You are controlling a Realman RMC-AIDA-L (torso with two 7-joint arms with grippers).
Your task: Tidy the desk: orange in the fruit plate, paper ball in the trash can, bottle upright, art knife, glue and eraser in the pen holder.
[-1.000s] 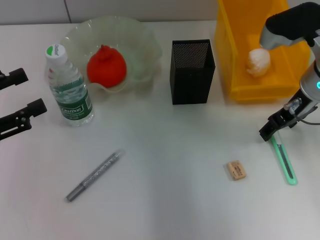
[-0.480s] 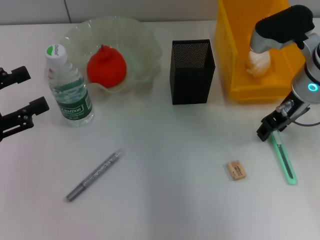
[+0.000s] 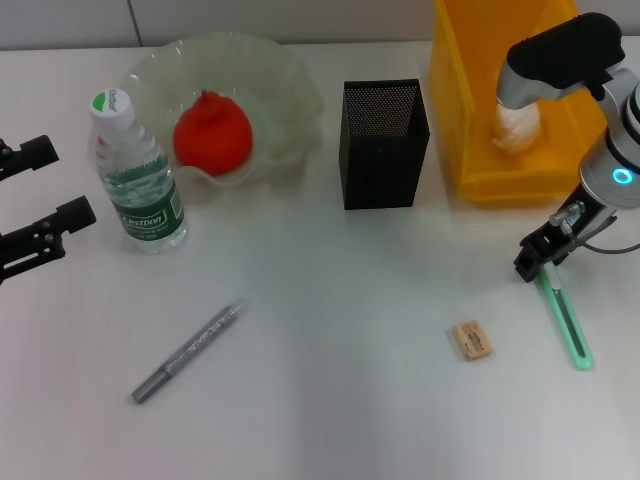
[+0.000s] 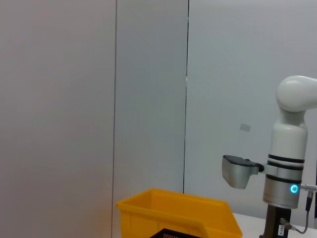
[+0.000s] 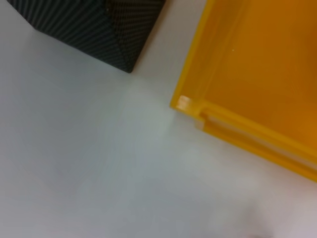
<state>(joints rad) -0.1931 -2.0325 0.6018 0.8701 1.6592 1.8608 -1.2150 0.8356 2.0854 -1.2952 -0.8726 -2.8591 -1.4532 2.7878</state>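
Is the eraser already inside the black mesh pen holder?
No, the eraser lies on the table, well apart from the pen holder.

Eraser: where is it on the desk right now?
In the head view the eraser lies on the robot's right side of the desk, nearer the front edge, just left of the green art knife and apart from it, well in front of the black pen holder.

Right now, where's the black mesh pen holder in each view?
Head view: pen holder stands upper centre, between the fruit plate and the yellow bin.
Left wrist view: only a sliver of its rim at the bottom edge, in front of the bin.
Right wrist view: its dark mesh corner at the top.
Shared landmark: the yellow bin.
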